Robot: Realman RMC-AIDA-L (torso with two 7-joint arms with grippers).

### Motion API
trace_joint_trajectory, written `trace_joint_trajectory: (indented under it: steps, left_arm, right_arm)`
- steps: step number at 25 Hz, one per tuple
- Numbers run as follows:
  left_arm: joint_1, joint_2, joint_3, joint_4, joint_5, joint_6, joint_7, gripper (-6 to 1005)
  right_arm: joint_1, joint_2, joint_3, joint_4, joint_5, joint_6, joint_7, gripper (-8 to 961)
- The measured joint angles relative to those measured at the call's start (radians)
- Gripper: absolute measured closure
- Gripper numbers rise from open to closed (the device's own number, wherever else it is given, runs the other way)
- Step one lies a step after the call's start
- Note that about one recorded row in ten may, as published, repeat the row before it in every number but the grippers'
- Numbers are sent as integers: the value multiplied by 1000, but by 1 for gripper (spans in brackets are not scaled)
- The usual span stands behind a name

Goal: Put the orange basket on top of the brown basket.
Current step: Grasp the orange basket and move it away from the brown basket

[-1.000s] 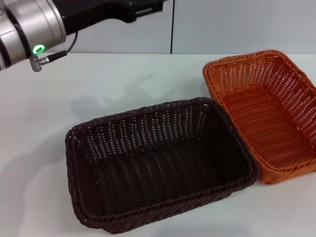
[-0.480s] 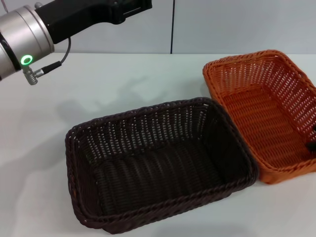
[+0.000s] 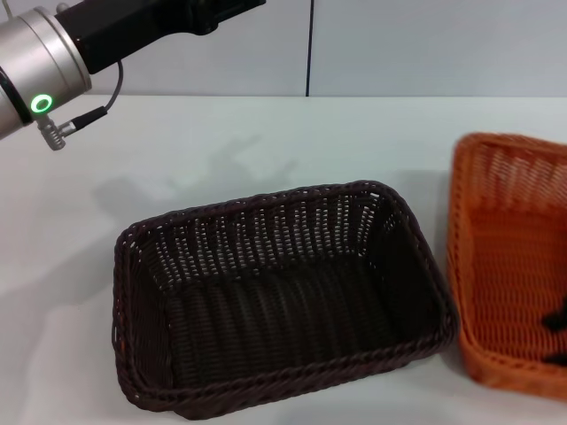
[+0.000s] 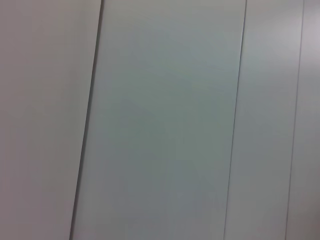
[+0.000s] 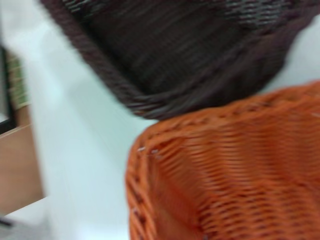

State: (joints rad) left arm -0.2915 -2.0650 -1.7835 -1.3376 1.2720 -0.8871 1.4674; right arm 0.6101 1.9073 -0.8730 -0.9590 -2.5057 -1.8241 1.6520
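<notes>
Two woven baskets on a white table, one arm raised

Item 1: the brown basket (image 3: pixel 279 301). Dark, rectangular, open-weave flared sides, braided rim. It sits flat on the white table (image 3: pixel 221 142), in the near middle of the head view, opening upward, nothing inside. The right wrist view shows one of its corners (image 5: pixel 150 55).

Item 2: the orange basket (image 3: pixel 509 266). Same shape and weave, bright orange. It is at the robot's right of the brown basket, cut by the head view's right edge, with a narrow strip of table showing between the two near rims. Whether it rests fully on the table or is tipped or lifted cannot be told. In the right wrist view its rim and inner wall (image 5: pixel 225 175) fill the close part of the picture, just beside the brown corner.

Item 3: the right gripper (image 3: pixel 556 332). Only small dark shapes show, inside the orange basket at its right side, at the frame's edge. Whether the fingers are apart, together or clamped on the weave cannot be told.

Item 4: the left arm (image 3: pixel 53 62). Silver joint with a green ring light, black forearm, held high over the far left of the table, well apart from both baskets. Its gripper is out of every view; the left wrist view shows only a pale panelled wall (image 4: pixel 160 120).
</notes>
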Motion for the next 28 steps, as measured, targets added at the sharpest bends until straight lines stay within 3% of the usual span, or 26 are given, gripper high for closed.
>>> trace_joint_trajectory:
  steps: [1,2,3,5,6,7,8,11,15,16,17,18,19,20,21,22,23,28]
  left_arm:
    - [0,0,0,0,0,0,0,151]
    - [0,0,0,0,0,0,0,151]
    - [-9,0,-1,6,-2,1,0,151]
    - [-16,0,-2,15,-2,4,1,151]
    - [-16,0,-2,15,-2,4,1,151]
    - [-25,0,-2,28,-6,7,1,151]
    - [-37,0,-5,45,-10,7,5,152]
    - [-47,-1,-10,64,-16,7,10,152]
    - [-62,-1,-13,91,-29,5,13,152]
    - [-64,-1,-13,97,-33,4,16,152]
    - [-64,-1,-13,97,-33,4,16,152]
    - [-65,-1,-13,104,-38,3,23,152]
    - [-65,-1,-13,104,-38,3,23,152]
    - [-66,-1,-14,117,-48,2,28,152]
    - [-68,-1,-17,121,-50,1,29,152]
    - [-68,0,-19,123,-51,1,29,152]
    - [-68,0,-19,123,-51,1,29,152]
    - [-70,0,-28,125,-55,-6,30,152]
  right_arm:
    - [-13,19,-24,-30,-1,-43,-1,464]
    - [-13,19,-24,-30,-1,-43,-1,465]
    - [-24,39,-52,-55,-2,-81,-3,465]
    - [-29,51,-66,-68,-3,-102,-4,466]
    - [-37,73,-88,-87,-3,-143,-10,466]
    - [-37,73,-88,-87,-3,-143,-10,467]
    - [-38,93,-104,-98,-3,-187,-18,467]
    - [-34,106,-110,-101,-3,-239,-35,468]
    - [-29,93,-71,-101,5,-267,-49,470]
    - [-18,66,16,-102,11,-270,-62,471]
    - [-18,66,16,-102,11,-270,-62,471]
    - [-1,32,140,-103,20,-269,-74,471]
    - [-1,32,140,-103,20,-269,-74,472]
    - [7,18,192,-103,24,-264,-77,472]
    - [22,-12,301,-115,33,-234,-81,473]
    - [22,-12,301,-115,33,-234,-81,473]
    - [29,-29,360,-143,30,-188,-82,473]
    - [23,-29,369,-255,-37,-58,-69,475]
